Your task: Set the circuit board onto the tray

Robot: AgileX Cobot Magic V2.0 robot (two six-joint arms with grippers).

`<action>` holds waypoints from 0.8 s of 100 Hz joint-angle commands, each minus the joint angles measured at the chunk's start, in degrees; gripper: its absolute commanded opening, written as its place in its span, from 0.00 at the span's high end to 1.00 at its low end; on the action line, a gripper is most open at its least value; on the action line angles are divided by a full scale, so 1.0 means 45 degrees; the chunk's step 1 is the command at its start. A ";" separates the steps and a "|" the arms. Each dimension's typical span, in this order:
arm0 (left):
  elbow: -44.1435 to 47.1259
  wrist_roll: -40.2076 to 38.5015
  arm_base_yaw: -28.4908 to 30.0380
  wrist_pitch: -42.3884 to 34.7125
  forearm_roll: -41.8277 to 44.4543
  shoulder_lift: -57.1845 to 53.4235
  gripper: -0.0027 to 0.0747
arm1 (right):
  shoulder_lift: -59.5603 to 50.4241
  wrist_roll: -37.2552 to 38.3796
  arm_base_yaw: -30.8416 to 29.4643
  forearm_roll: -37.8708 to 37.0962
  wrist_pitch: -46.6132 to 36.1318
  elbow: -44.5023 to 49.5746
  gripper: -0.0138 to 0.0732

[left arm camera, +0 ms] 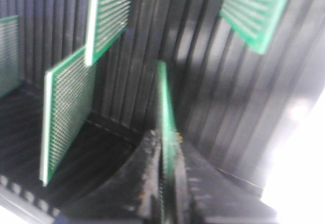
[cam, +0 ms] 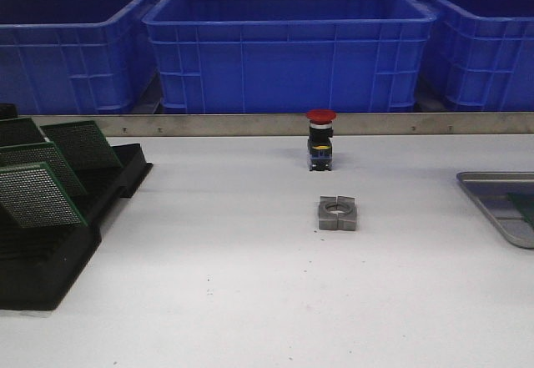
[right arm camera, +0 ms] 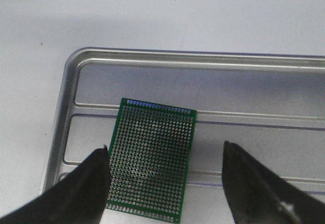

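In the left wrist view my left gripper (left arm camera: 165, 144) is shut on the edge of a green circuit board (left arm camera: 163, 94). I see this board edge-on, standing upright over the black slotted rack (left arm camera: 218, 102). In the right wrist view my right gripper (right arm camera: 165, 153) is open and empty. It is just above a second circuit board (right arm camera: 152, 155), which lies flat on the silver tray (right arm camera: 76, 76) between the fingers and touches neither. In the front view the tray (cam: 499, 203) is at the right edge. Neither gripper shows in the front view.
Several more green boards (cam: 37, 194) lean in the black rack (cam: 50, 259) at the left. A red-capped push button (cam: 320, 138) and a grey metal block with a hole (cam: 337, 214) sit mid-table. Blue plastic bins (cam: 288, 47) line the back behind a metal rail.
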 commanded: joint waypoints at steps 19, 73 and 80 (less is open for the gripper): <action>-0.0314 -0.0209 0.0004 0.1184 -0.0263 -0.1669 0.99 | -0.0481 -0.0026 -0.0055 0.0031 -0.0072 -0.0280 0.27; -0.0314 -0.0209 -0.1133 0.6354 -0.4756 -0.3079 0.99 | -0.0481 -0.0750 0.0449 0.0031 0.2691 -0.0370 0.27; -0.0314 -0.0209 -0.1745 0.6175 -0.5739 -0.3079 0.99 | -0.0481 -0.1137 0.0744 0.0031 0.3195 -0.0435 0.27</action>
